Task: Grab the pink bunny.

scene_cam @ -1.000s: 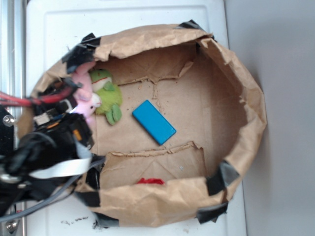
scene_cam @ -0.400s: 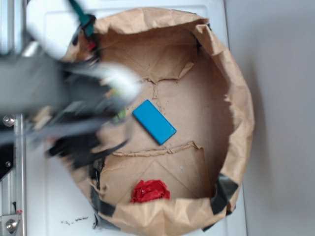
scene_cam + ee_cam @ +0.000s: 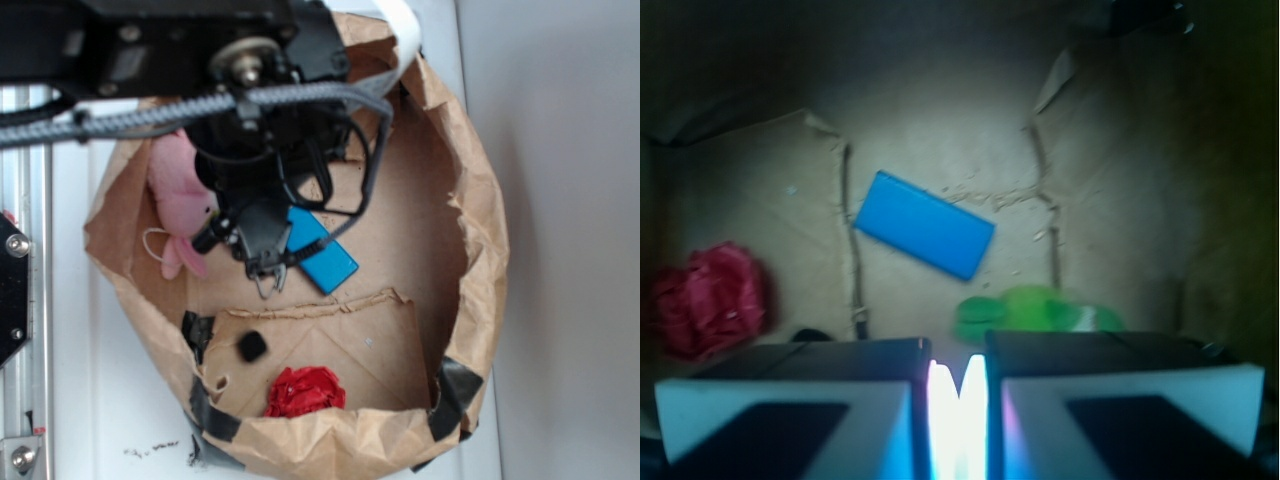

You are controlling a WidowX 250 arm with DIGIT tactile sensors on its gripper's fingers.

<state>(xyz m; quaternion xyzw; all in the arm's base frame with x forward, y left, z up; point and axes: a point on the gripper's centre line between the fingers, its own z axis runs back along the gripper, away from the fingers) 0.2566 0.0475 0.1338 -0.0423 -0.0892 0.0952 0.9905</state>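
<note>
Your gripper [image 3: 268,268] hangs over the middle of the paper-lined bin [image 3: 480,250], jaws nearly shut with only a thin bright slit between the pads [image 3: 790,420], nothing held. The pink bunny [image 3: 182,200] lies at nine o'clock against the bin wall, just beside the arm. Blue block [image 3: 925,224] at centre, green plush [image 3: 1035,310] near your fingers, red wad [image 3: 305,390] at six o'clock

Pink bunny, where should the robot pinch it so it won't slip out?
Probably across the pink bunny's plump middle, coming straight down from above. It lies stretched along the paper bag's left wall, so its narrow width would likely fit between the fingers; the thin cord loop looks too flimsy. The gripper isn't over it.
</note>
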